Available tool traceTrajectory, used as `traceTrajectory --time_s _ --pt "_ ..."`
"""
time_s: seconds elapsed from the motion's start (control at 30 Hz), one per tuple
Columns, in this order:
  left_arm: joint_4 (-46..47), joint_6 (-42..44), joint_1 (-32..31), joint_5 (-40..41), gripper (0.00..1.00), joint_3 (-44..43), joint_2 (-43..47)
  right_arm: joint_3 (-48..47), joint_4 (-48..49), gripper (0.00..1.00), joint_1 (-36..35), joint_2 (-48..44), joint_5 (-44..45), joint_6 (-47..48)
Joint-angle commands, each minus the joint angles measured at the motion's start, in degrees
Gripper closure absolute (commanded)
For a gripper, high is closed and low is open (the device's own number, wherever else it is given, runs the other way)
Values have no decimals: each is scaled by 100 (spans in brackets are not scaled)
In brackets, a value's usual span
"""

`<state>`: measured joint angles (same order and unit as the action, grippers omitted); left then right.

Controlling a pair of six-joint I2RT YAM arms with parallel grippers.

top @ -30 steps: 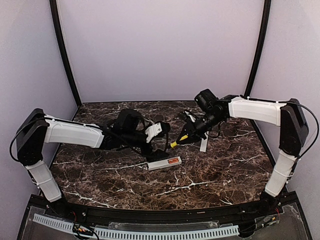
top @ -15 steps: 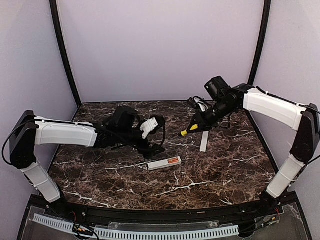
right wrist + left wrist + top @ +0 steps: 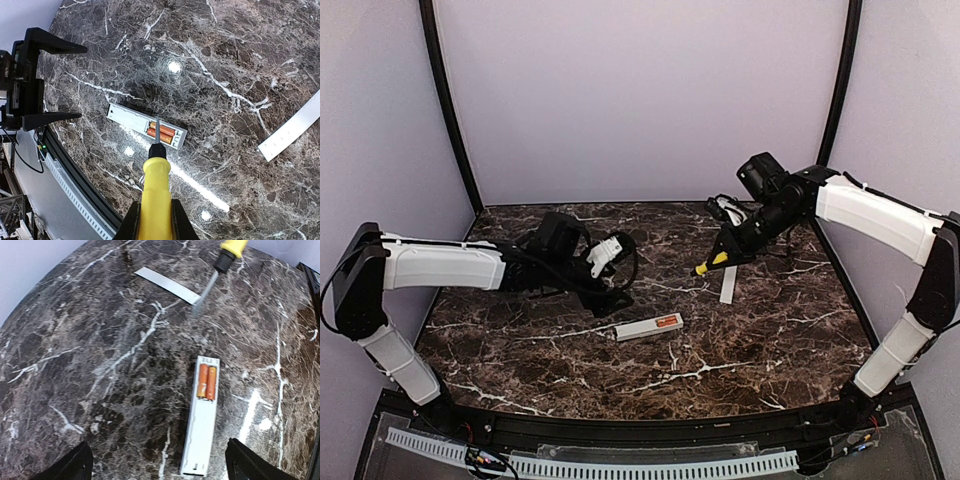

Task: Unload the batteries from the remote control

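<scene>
Gripping yellow-handled screwdriver in right claw, hovering left claw wide open near remote control on counter, with both batteries in its bay

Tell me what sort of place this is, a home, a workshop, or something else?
Probably a robot test booth, not a home. A left arm and a right arm are mounted at the edge of a marble-patterned table, plain pale walls box it in, and the right arm holds a screwdriver.
</scene>
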<state>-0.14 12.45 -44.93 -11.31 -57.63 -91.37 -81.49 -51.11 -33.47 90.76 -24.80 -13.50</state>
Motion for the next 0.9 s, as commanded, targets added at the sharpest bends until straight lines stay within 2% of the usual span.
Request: traceTrajectory --time_s 0.0,0.37,0.87 --pt "-498 365 -109 -982 8 97 -288 -103 -345 100 28 -2 89 253" --pt "145 688 -142 -1442 12 331 -783 47 -449 100 25 17 36 335" --pt "451 918 -139 -1272 18 208 -1380 307 -190 100 26 -148 -208 307"
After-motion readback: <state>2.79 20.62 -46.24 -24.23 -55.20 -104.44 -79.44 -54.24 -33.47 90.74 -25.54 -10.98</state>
